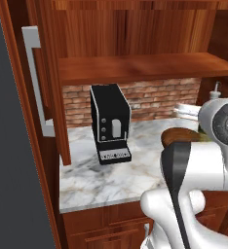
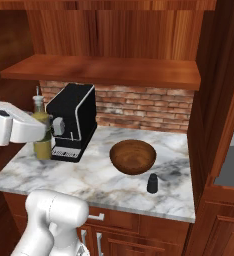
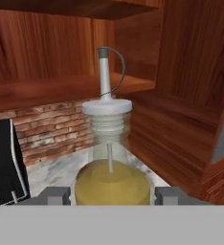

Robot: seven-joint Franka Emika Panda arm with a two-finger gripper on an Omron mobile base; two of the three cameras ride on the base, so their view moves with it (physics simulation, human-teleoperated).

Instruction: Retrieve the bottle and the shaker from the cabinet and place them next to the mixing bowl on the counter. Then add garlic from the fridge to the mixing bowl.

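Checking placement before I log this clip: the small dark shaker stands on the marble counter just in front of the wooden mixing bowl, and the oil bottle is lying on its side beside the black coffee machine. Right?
Not quite. The bottle is upright, not on its side, beside the coffee machine; the right base view shows it, and the hand view shows the jaws either side of it. The shaker does stand on the counter before the mixing bowl.

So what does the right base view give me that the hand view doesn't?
Right base view alone: the mixing bowl and the dark shaker standing beside it on the marble counter. Hand view alone: the gripper, its fingers either side of the bottle's body. Both: the bottle, the black coffee machine and the brick backsplash.
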